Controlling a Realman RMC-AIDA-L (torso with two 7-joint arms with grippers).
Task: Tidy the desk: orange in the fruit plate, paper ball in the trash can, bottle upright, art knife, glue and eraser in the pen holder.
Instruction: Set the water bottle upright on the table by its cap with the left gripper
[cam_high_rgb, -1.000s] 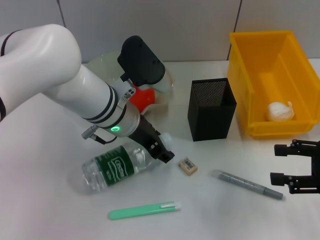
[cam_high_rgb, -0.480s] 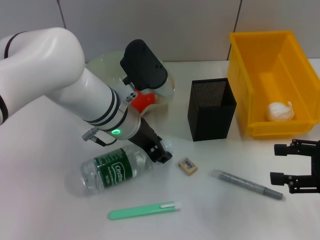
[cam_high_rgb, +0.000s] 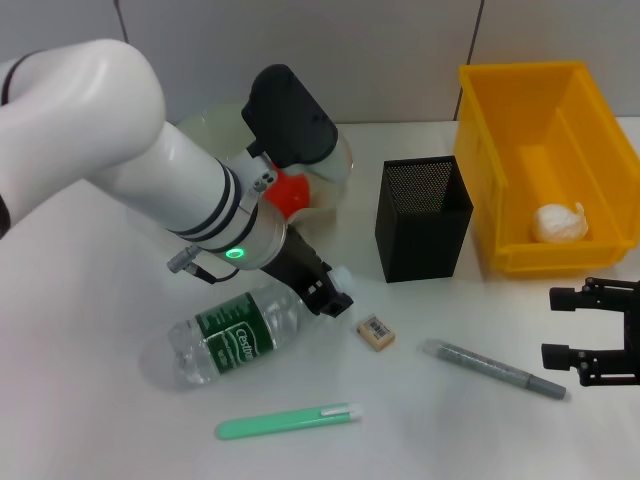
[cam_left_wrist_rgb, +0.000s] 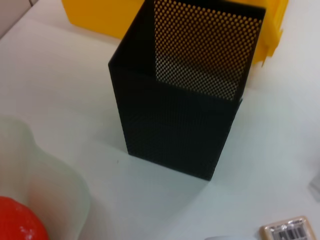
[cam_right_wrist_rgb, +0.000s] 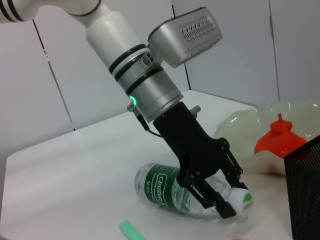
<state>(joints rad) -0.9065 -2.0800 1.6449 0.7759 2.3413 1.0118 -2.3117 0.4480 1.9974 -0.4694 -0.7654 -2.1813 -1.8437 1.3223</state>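
Both fingers of the left gripper (cam_high_rgb: 330, 297) pinch the toppled bottle (cam_high_rgb: 240, 335) at its neck, presumably to stand it; right gripper (cam_high_rgb: 590, 335) waits, spread.

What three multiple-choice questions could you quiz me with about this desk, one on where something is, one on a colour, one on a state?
1. Where is the paper ball?
A. in the trash can
B. in the pen holder
C. on the desk

2. What colour is the slim capped stick lying nearest the camera?
A. yellow
B. mint green
C. black

3. How is the bottle placed?
A. upright
B. lying on its side
C. inside the fruit plate

Answers: 1 A, the white crumpled ball rests inside the yellow bin. 2 B, its body is pale green. 3 B, it lies flat with the left gripper closed around its neck.
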